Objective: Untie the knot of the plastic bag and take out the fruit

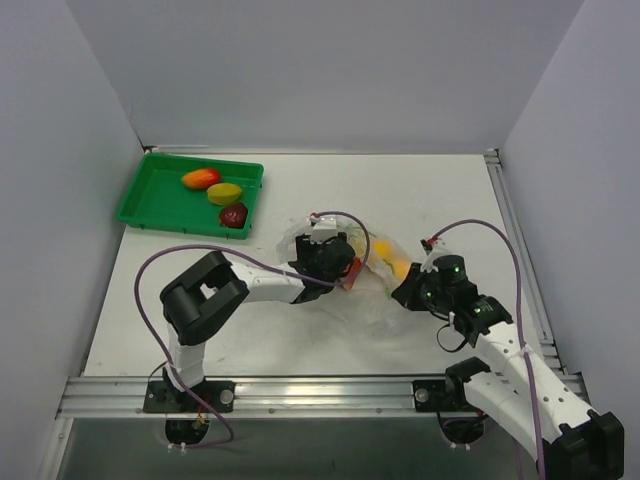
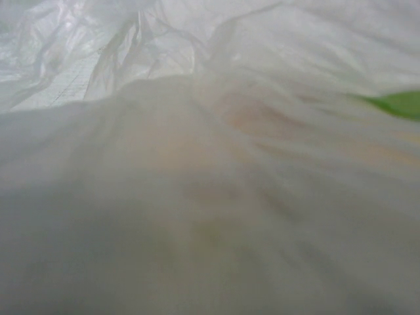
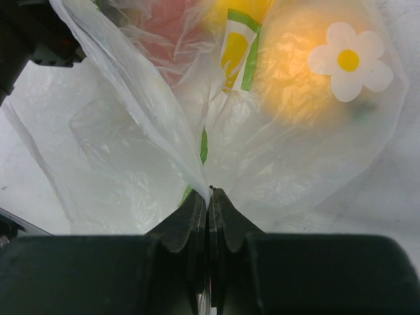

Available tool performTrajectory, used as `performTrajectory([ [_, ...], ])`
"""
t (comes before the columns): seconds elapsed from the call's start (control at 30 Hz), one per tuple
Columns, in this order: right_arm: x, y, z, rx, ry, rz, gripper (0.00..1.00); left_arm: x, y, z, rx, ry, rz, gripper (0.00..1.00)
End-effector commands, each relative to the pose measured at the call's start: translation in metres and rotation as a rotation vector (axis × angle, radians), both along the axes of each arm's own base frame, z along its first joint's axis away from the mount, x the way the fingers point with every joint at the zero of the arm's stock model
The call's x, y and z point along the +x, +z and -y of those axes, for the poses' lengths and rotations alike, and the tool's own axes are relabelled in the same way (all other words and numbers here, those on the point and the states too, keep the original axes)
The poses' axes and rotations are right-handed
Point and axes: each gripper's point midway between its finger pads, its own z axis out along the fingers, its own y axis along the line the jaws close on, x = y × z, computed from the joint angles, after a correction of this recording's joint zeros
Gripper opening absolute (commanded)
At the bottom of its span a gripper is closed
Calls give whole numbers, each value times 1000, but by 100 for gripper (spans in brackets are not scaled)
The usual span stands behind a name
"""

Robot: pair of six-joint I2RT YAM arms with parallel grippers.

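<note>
- Top external: white bench (image 1: pixel 440 190), with a green tray (image 1: pixel 150 205) at its far left corner.
- In the tray we list a red-orange mango (image 1: pixel 200 178), a yellow-green mango (image 1: pixel 224 193) and a dark red fruit (image 1: pixel 233 214), close together.
- The plastic bag (image 1: pixel 375 302) lies mid-bench, well apart from the tray. The fruit (image 1: pixel 385 255) inside it shows yellow and orange, with a red piece to the left.
- The left end effector (image 1: pixel 345 265) is buried in the bag's left side; we cannot tell how its fingers stand. The right end effector (image 1: pixel 403 292) meets the bag's right edge.
- Left wrist: crumpled, blurred film of the plastic bag (image 2: pixel 210 197) fills the view, with one green sliver (image 2: pixel 400 104) at the right edge. No fingers show.
- Right wrist: the right end effector (image 3: pixel 209 200) is pressed together, pinching a gathered pleat (image 3: pixel 190 157) of the plastic bag (image 3: pixel 118 151). Whether that pleat is the knot, we cannot tell.
- Beyond the pinch, inside the film, sit an orange fruit (image 3: pixel 295 92) behind a flower print (image 3: pixel 348 60) and a red piece (image 3: pixel 167 29) to its left.
</note>
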Motion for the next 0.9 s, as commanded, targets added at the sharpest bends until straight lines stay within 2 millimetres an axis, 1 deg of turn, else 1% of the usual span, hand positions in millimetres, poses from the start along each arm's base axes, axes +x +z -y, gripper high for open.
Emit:
performTrajectory([
  [0.0,6,10,5,-18,-30,39,0,-10,53,8,-58,-81,65,23],
  [0.07,9,13,9,-32,-50,49,0,-21,57,11,-54,-138,45,22],
  [0.1,11,14,11,-39,-61,54,0,-26,69,10,-63,-163,56,22],
  [0.13,12,16,13,-50,-75,60,0,-35,64,11,-57,-208,35,22],
  [0.17,14,17,15,-53,-85,62,0,-41,66,11,-55,-235,29,22],
  [0.2,15,19,16,-55,-94,66,0,-46,76,9,-59,-264,37,22],
  [0.23,15,18,17,-62,-99,61,0,-57,73,14,-61,-324,14,22],
  [0.27,17,21,19,-66,-111,67,0,-63,73,14,-60,-362,-2,22],
  [0.3,18,21,20,-69,-117,68,0,-70,85,16,-74,-410,5,23],
  [0.33,19,21,20,-73,-121,64,0,-76,88,18,-80,-449,-1,23],
  [0.37,20,21,21,-78,-128,67,0,-89,85,23,-89,-529,-30,23],
  [0.4,21,22,22,-78,-135,68,0,-96,101,24,-105,-575,1,23],
  [0.43,21,20,23,-84,-141,59,0,-103,105,26,-114,-614,8,23],
  [0.47,22,22,23,-85,-142,59,0,-116,106,32,-136,-700,-10,23],
  [0.5,24,23,23,-87,-148,61,0,-121,117,33,-141,-737,7,23],
  [0.57,27,26,25,-93,-160,65,0,-134,120,37,-131,-819,-23,23],
  [0.63,30,28,26,-98,-170,66,0,-142,124,39,-126,-869,-44,23],
  [0.67,30,29,25,-100,-166,67,0,-145,129,41,-129,-888,-50,23],
  [0.7,33,32,25,-102,-170,67,0,-152,139,45,-156,-931,-43,23],
  [0.77,35,33,25,-106,-169,66,0,-154,155,47,-184,-946,-14,24],
  [0.8,36,34,25,-106,-169,66,0,-152,176,49,-217,-942,22,24],
  [0.87,36,33,24,-110,-167,58,0,-147,199,48,-244,-934,68,24],
])
